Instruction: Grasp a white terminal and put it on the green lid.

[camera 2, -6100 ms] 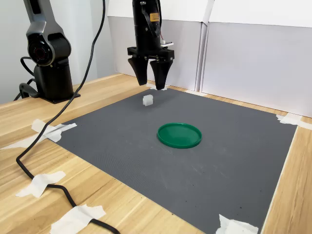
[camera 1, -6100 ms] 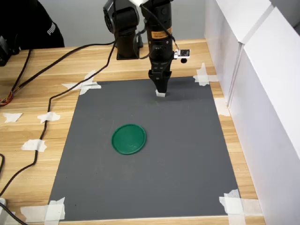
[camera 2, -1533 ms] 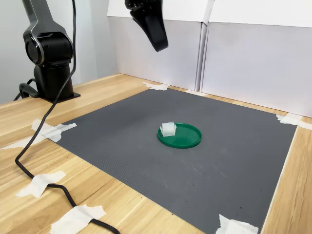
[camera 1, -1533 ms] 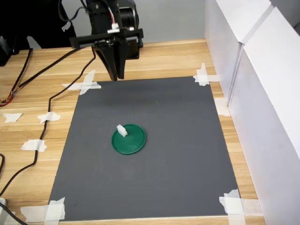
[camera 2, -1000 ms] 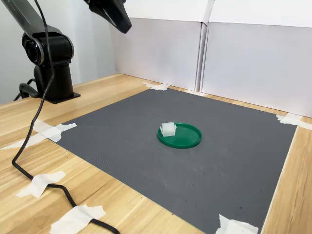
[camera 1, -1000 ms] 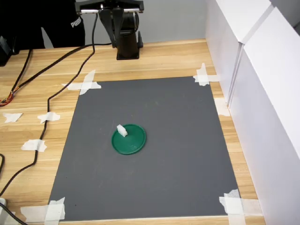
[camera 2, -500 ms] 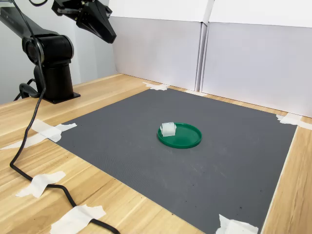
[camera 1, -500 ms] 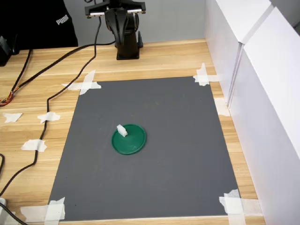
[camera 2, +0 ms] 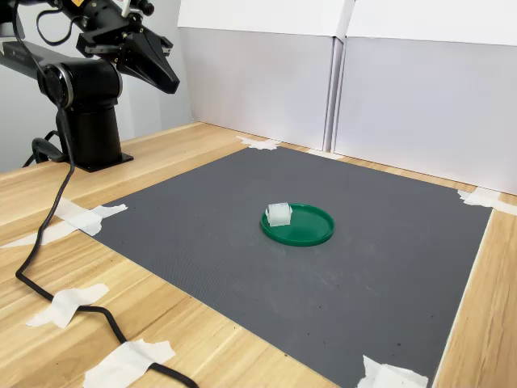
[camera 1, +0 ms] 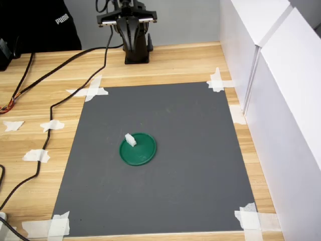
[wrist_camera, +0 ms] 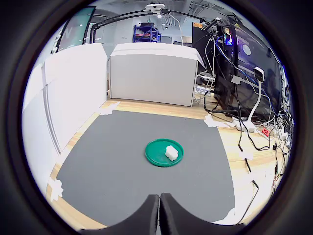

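— Where is the white terminal (camera 1: 130, 139) located?

— It is seated on the green lid (camera 1: 139, 150), inside the rim, at the edge nearest the first exterior view's left; contact with the lid is seen in both exterior views and in the wrist view (wrist_camera: 171, 152); the lid itself is laid flat near the middle of the grey mat (camera 1: 190, 150), which is taped at its corners to the wooden table (camera 1: 170, 63).

— How is the gripper (camera 2: 171, 82) configured?

— It is raised well apart from the lid, beside the arm base (camera 2: 89, 129) at the second exterior view's left; the fingers (wrist_camera: 146, 215) are seen pressed together in the wrist view, with nothing held between them.
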